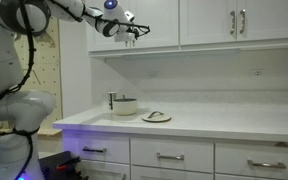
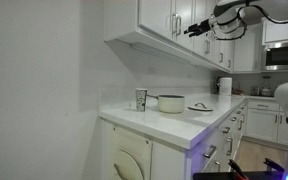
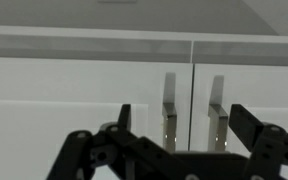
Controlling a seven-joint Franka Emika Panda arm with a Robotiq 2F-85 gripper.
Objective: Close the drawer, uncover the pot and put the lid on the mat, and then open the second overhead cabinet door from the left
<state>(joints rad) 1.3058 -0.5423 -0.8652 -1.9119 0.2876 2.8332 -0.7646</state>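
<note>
My gripper (image 3: pixel 182 118) has its fingers spread wide, the overhead cabinet handles (image 3: pixel 169 115) straight ahead between them, and well below, the pot (image 1: pixel 125 106) and lid (image 1: pixel 156 117) rest side by side on the white counter (image 1: pixel 214 125).

The white countertop (image 1: pixel 224 122) below me has a few bits on it, all bunched toward one end: a small cup (image 1: pixel 111 100), the pot (image 1: pixel 126 106) just beside it, then the mat (image 1: pixel 166 118) a little further along, flat on the counter, with the lid sitting on top.
</note>
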